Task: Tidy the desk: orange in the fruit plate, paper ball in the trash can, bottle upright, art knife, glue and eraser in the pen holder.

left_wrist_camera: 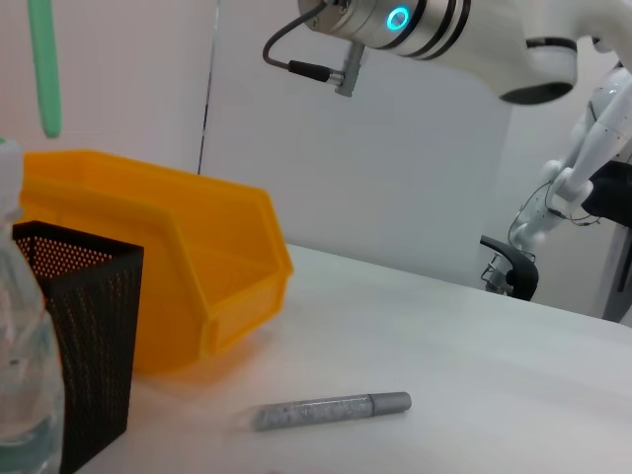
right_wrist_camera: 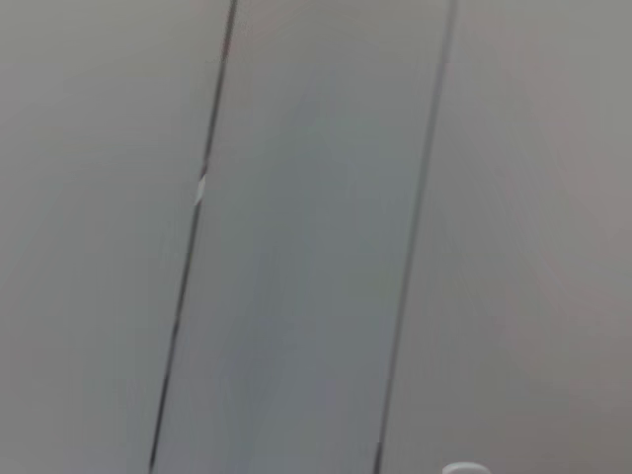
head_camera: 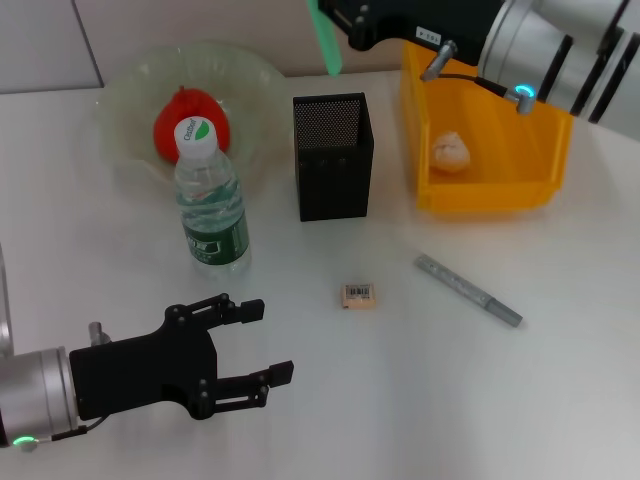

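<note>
My right gripper (head_camera: 345, 22) is at the top of the head view, shut on a slim green art knife (head_camera: 325, 42) that hangs above the black mesh pen holder (head_camera: 333, 155). The knife also shows in the left wrist view (left_wrist_camera: 41, 69). A grey glue stick (head_camera: 468, 290) and a small eraser (head_camera: 359, 294) lie on the table in front of the holder. The orange (head_camera: 185, 115) sits in the clear fruit plate (head_camera: 120, 85). The bottle (head_camera: 210, 200) stands upright. The paper ball (head_camera: 450, 150) lies in the yellow trash bin (head_camera: 490, 190). My left gripper (head_camera: 272, 342) is open and empty at the front left.
The left wrist view shows the pen holder (left_wrist_camera: 79, 336), the yellow bin (left_wrist_camera: 168, 276), the glue stick (left_wrist_camera: 331, 410) and my right arm (left_wrist_camera: 425, 30) overhead. The right wrist view shows only a wall.
</note>
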`<act>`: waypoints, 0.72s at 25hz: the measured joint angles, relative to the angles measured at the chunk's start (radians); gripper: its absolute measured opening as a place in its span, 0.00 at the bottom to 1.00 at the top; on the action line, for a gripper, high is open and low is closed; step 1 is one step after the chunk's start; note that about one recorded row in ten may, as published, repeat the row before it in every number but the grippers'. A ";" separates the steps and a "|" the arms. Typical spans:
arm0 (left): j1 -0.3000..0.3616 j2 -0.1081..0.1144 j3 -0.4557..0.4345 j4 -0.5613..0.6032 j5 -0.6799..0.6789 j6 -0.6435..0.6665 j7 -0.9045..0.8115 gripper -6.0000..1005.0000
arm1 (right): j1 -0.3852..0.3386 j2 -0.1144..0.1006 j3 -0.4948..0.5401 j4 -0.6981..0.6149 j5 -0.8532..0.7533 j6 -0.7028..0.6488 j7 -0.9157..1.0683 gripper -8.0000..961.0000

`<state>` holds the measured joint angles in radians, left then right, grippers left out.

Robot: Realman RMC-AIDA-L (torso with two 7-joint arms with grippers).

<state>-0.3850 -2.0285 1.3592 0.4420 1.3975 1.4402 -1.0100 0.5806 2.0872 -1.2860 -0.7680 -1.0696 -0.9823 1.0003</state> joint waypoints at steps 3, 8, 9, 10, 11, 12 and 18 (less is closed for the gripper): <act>0.000 0.003 0.002 0.004 0.000 0.000 0.002 0.81 | 0.006 -0.002 0.005 0.048 0.072 -0.016 -0.033 0.21; 0.000 0.005 -0.001 0.010 0.001 -0.007 0.009 0.81 | 0.016 -0.003 0.012 0.093 0.119 -0.021 -0.052 0.22; 0.000 0.005 -0.001 0.012 0.001 -0.007 0.009 0.81 | 0.018 -0.003 0.013 0.097 0.122 -0.017 -0.051 0.22; 0.000 0.005 0.000 0.015 0.001 -0.008 0.009 0.81 | 0.023 -0.003 0.013 0.113 0.138 -0.010 -0.047 0.22; 0.000 0.005 0.002 0.019 0.001 -0.008 0.009 0.81 | 0.023 -0.003 0.013 0.113 0.138 -0.010 -0.047 0.22; 0.000 0.005 0.004 0.023 0.001 -0.008 0.009 0.81 | 0.025 -0.004 0.013 0.122 0.147 -0.008 -0.046 0.22; 0.003 0.000 0.008 0.033 0.002 -0.006 0.010 0.81 | 0.051 -0.004 0.013 0.174 0.159 0.004 -0.039 0.23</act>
<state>-0.3821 -2.0285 1.3668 0.4752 1.3990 1.4338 -0.9997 0.6320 2.0828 -1.2727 -0.5944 -0.9102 -0.9784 0.9612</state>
